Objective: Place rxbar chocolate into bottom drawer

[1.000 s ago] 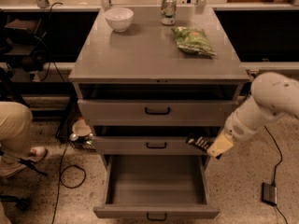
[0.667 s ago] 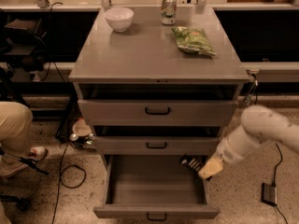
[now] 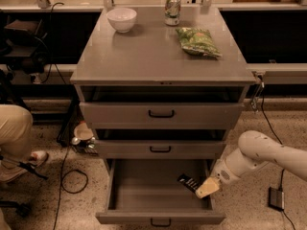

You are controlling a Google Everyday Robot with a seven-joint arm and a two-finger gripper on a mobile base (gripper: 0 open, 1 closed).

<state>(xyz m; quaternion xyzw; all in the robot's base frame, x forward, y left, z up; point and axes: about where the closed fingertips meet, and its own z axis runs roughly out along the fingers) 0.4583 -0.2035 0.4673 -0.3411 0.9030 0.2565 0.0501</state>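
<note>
The bottom drawer of the grey cabinet is pulled wide open, its black handle at the front edge. The rxbar chocolate, a small dark bar with pale lettering, is tilted over the drawer's right side, held at its right end by my gripper. The gripper's pale fingers reach in over the drawer's right wall from my white arm. Whether the bar touches the drawer floor is not discernible.
On the cabinet top sit a white bowl, a soda can and a green snack bag. The two upper drawers are closed. A person's leg and cables lie left.
My arm has swung down and left, carrying the bar from beside the middle drawer's right front into the open bottom drawer.
</note>
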